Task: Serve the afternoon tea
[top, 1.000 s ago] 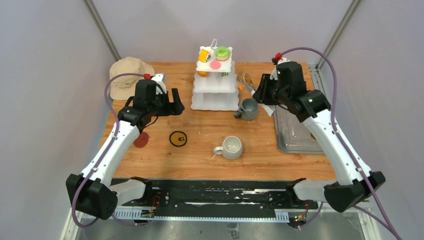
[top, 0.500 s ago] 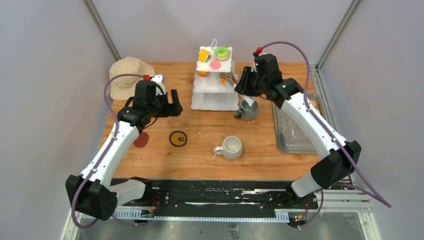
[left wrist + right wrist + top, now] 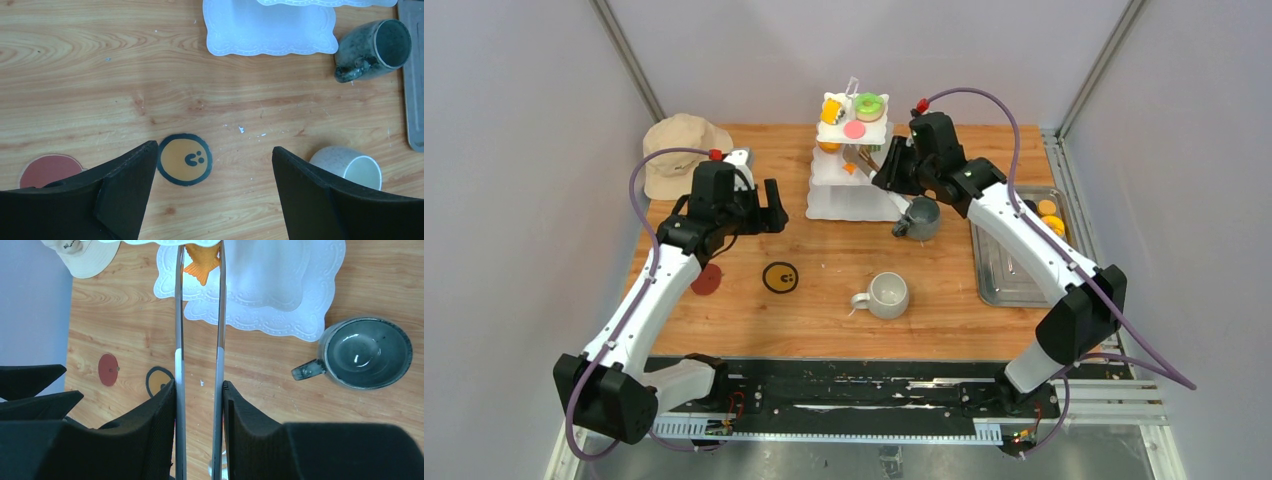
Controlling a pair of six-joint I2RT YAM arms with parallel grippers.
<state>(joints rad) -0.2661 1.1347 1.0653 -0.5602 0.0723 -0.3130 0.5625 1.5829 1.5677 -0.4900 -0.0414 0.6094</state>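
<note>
My right gripper (image 3: 889,172) (image 3: 198,385) is shut on metal tongs (image 3: 179,340). The tongs' tips pinch an orange fish-shaped pastry (image 3: 202,262) (image 3: 850,168) over the middle tier of the white three-tier stand (image 3: 854,200) (image 3: 280,295). The top tier carries a green-pink donut (image 3: 869,105), a yellow piece (image 3: 831,110) and a pink piece (image 3: 855,129). A dark grey mug (image 3: 921,217) (image 3: 365,352) stands right of the stand, and a pale grey mug (image 3: 887,294) (image 3: 352,167) sits nearer me. My left gripper (image 3: 769,205) (image 3: 215,150) hangs open and empty above the table.
A steel tray (image 3: 1014,270) lies at the right with orange and yellow pieces (image 3: 1049,212) at its far end. A beige hat (image 3: 679,150) rests at the back left. A red coaster (image 3: 707,279) and a yellow black-rimmed coaster (image 3: 780,277) (image 3: 185,159) lie on the wood.
My right arm has swung left from the tray side to the stand, carrying the tongs and the orange pastry. The left arm has stayed still.
</note>
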